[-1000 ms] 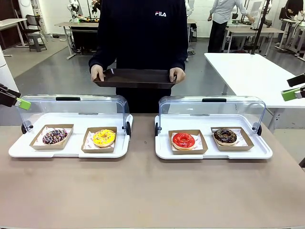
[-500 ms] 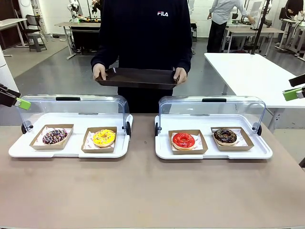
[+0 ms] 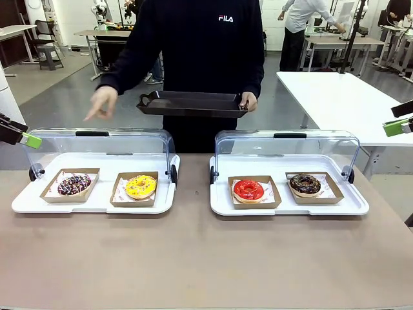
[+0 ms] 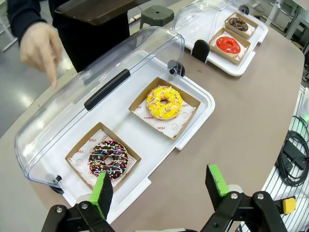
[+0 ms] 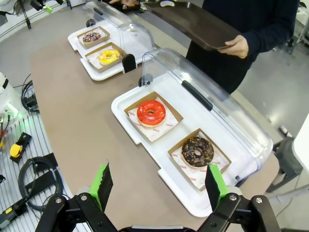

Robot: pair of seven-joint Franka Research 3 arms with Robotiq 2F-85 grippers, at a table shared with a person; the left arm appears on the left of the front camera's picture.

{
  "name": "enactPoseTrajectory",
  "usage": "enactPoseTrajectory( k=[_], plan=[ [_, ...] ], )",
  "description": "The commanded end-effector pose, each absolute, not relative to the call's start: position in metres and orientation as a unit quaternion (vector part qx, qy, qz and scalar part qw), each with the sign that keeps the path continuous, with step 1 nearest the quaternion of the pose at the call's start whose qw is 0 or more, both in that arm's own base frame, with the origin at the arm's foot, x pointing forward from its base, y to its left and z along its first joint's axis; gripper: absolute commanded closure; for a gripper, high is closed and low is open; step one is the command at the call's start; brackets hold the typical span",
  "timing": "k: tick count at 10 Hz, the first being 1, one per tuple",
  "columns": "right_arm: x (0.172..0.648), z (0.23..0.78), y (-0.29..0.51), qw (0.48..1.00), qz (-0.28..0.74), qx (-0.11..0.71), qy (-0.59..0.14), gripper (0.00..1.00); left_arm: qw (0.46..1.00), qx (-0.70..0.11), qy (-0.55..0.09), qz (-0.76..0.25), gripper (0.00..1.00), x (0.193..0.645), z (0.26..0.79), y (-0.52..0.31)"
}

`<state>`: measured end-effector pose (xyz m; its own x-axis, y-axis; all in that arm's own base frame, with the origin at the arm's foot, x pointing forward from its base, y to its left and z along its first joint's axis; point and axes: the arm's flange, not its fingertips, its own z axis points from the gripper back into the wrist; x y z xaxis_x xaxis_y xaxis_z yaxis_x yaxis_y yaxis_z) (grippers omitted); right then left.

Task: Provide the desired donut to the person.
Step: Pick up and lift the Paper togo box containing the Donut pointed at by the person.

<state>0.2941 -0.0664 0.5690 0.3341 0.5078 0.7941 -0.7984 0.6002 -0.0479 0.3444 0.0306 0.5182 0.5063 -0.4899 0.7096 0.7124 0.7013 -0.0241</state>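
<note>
The person (image 3: 193,51) stands at the far side, holding a dark tray (image 3: 192,103) in one hand. Their other hand (image 3: 100,103) points a finger down over the left end of the left case (image 3: 97,143). In that case lie a chocolate donut with coloured sprinkles (image 3: 74,184) and a yellow donut (image 3: 141,186). The right case holds a red donut (image 3: 248,189) and a dark chocolate donut (image 3: 304,184). My left gripper (image 4: 159,188) hangs open above the table's edge, near the sprinkled donut (image 4: 108,159). My right gripper (image 5: 157,186) is open too, short of the red donut (image 5: 151,112).
Each donut lies on paper in a brown cardboard tray (image 3: 133,194). Both cases are white bases (image 3: 290,208) with clear lids (image 3: 287,145) tipped back toward the person. The brown table (image 3: 193,258) is bare in front of the cases. A white table (image 3: 348,97) stands at the back right.
The person's hand on picture left has let go of the tray and swung out to the left, pointing down at the left case. The tray has shifted slightly right. Both grippers have stayed put.
</note>
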Motion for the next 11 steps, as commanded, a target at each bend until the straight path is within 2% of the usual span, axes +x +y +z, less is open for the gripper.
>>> enactPoseTrajectory(
  k=[1, 11],
  plan=[
    [0.2972, 0.5673, -0.0668, 0.793, 0.41, 0.185, -0.411, 0.0, 0.851, -0.163, -0.353, -0.352, 0.0, 0.3453, 0.5177, 0.0316],
    [0.2972, 0.5673, -0.0668, 0.793, 0.41, 0.185, -0.411, 0.0, 0.851, -0.163, -0.353, -0.352, 0.0, 0.3453, 0.5177, 0.0316]
  ],
)
